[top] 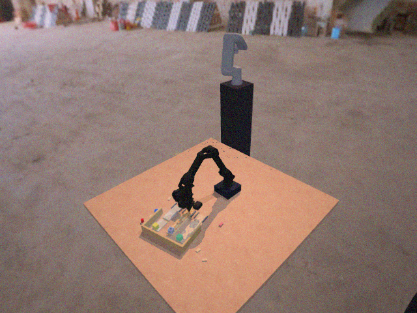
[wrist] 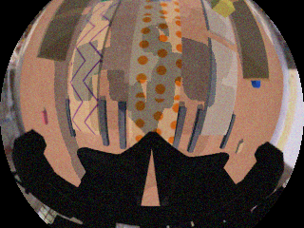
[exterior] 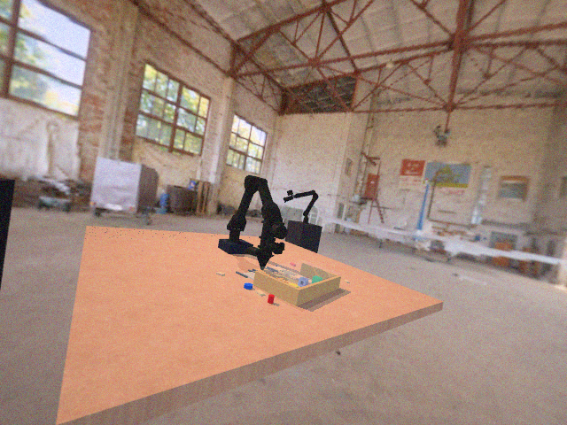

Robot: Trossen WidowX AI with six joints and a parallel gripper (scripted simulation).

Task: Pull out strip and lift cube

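With the pincer closed on nothing above the dotted strip, the wrong strip may be dragged if contact is misjudged, while the blue cube, possibly the labelled one, is held within the tray

Orange-tan tabletop w/ arm base, open-sided wooden tray, red cylinder & blue pc. nr. tray.

Orange-dotted strip just beyond closed fingers

Seen from the wrist, the middle strip lies between the left strip and right strip; in the walled tray, a cube sits near the right strip's far end.
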